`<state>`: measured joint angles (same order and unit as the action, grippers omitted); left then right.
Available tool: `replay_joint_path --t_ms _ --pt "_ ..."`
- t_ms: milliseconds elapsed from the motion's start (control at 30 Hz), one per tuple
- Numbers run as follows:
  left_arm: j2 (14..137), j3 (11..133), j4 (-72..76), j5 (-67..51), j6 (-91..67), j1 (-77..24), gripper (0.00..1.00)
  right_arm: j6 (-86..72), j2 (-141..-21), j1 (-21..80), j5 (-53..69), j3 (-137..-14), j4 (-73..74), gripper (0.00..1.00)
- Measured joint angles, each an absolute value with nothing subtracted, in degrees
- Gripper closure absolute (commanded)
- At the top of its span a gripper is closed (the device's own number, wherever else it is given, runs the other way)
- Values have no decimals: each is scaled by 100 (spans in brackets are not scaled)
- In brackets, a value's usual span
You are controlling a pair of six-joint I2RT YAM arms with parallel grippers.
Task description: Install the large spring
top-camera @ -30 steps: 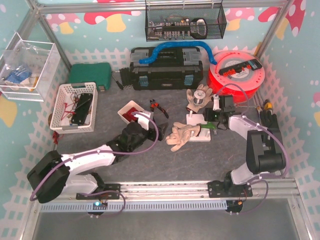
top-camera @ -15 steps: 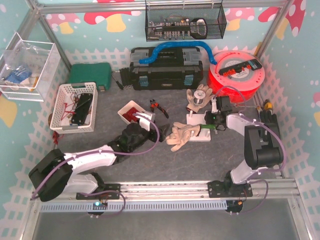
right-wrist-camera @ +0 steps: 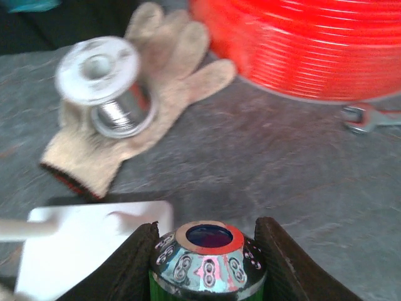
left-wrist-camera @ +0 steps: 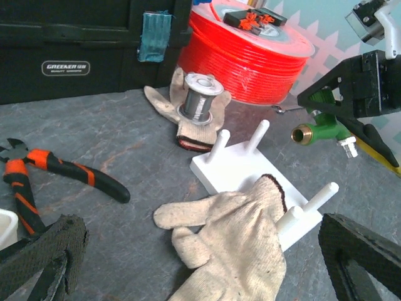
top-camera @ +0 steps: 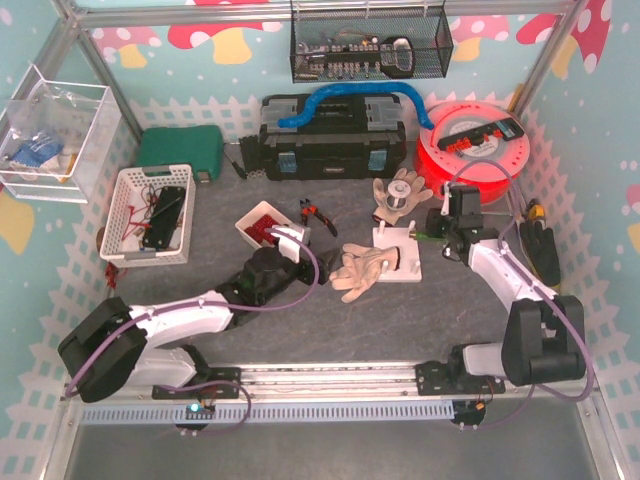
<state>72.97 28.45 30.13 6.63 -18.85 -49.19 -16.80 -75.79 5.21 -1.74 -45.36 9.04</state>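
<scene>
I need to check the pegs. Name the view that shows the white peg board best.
Left wrist: the board is close, four pegs visible, a glove over its near part. Top view shows it small; right wrist only a blurred corner.

The white peg plate [top-camera: 408, 266] lies flat on the table, right of its middle. Short white pegs stand up near its corners. A work glove [left-wrist-camera: 232, 238] drapes over its near left part. The green piece [left-wrist-camera: 322, 128] has a brass-coloured open end and a chromed ring facing the wrist camera. It is pinched between the fingers of the right claw [right-wrist-camera: 208, 251], held clear of the table beside the plate's far right corner.
</scene>
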Motion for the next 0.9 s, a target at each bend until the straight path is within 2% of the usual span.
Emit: replay_joint_path --t_ms 233,433,600,900 --pt "7295 2749 3148 631 -1835 -4919 1 -2261 -7876 -82 -814 -4534 867 78" --pt "7269 2707 3131 895 -1778 -4919 1 -2792 -8584 -799 -764 -4510 585 74" --pt "7229 2707 2936 1433 -1782 -4919 1 -2923 -9201 -952 -633 -4539 550 65" --pt "7120 2705 2902 1750 -1780 -4919 1 -2912 -9470 -976 -611 -4663 504 40"
